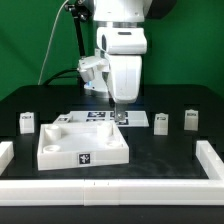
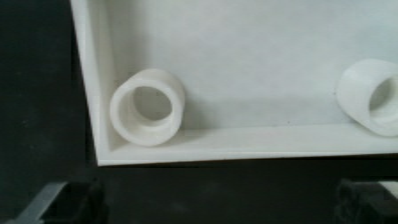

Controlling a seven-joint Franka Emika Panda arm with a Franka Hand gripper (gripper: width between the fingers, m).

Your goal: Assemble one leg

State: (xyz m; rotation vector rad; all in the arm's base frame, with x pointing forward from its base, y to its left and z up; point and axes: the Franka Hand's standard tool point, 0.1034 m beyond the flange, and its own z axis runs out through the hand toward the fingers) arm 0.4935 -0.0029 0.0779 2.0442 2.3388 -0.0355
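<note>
The white square tabletop [image 1: 85, 142] lies on the black table, with round corner sockets facing up. In the wrist view its upper face fills the upper part of the picture, with one socket [image 2: 148, 105] and a second socket [image 2: 374, 95] near its edge. Three legs stand apart from it: one leg [image 1: 27, 122] at the exterior view's left, and a second leg [image 1: 162, 121] and a third leg [image 1: 188, 119] at the right. My gripper [image 1: 118, 114] hangs just beyond the tabletop's far right corner. It also shows in the wrist view [image 2: 210, 205], open and empty, with dark fingers [image 2: 45, 205] wide apart.
The marker board [image 1: 100, 117] lies behind the tabletop, under the arm. White border rails run along the front [image 1: 110, 190], the exterior view's left [image 1: 5, 152] and right [image 1: 210, 160] of the black table.
</note>
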